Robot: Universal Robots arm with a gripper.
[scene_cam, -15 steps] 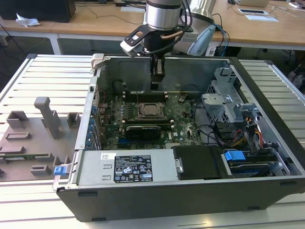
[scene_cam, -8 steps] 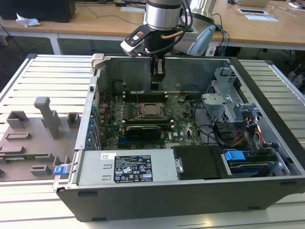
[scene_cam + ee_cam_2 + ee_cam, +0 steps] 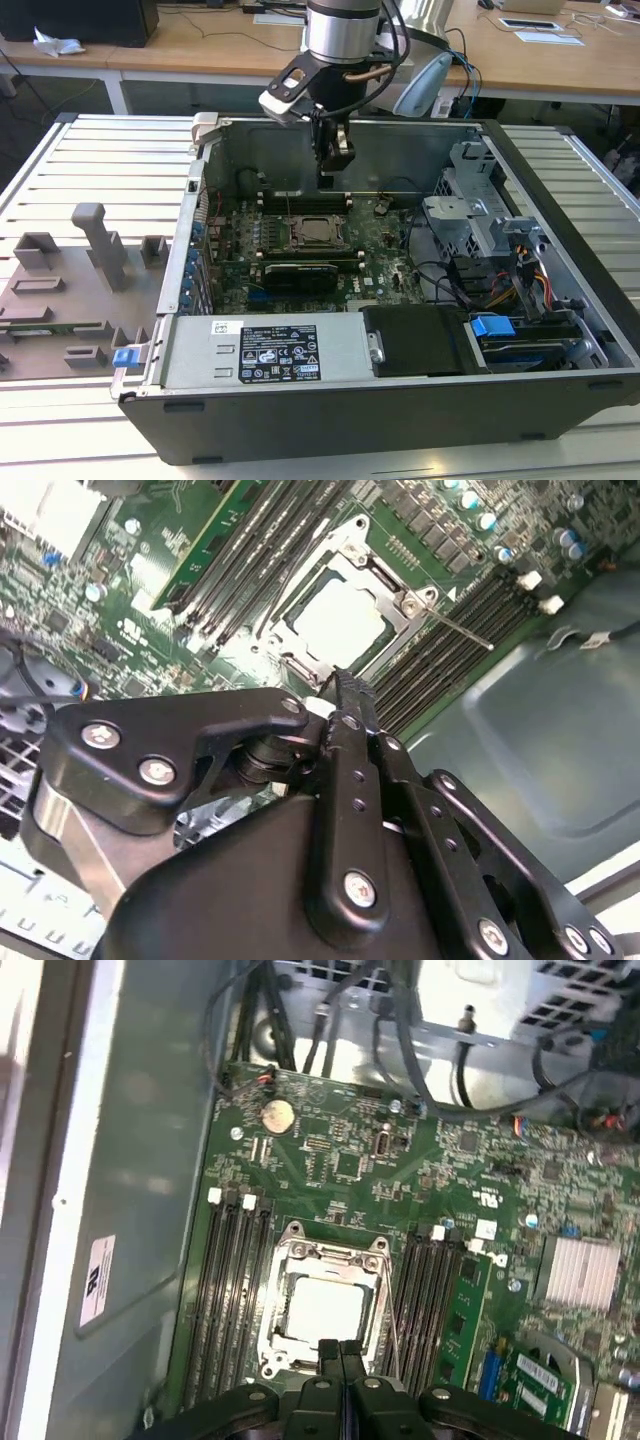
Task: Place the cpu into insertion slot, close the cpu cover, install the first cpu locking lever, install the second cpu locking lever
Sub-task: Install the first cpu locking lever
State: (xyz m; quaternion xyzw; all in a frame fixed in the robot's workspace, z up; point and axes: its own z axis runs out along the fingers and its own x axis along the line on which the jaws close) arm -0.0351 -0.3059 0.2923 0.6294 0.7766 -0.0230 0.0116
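Silvery cpu (image 3: 322, 1310) framed by cpu cover (image 3: 330, 1257) | tool (image 3: 340, 1346) just above | fingers pressed together, empty

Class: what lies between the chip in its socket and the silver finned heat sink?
A bank of long black memory slots, then green board, in the first wrist view.
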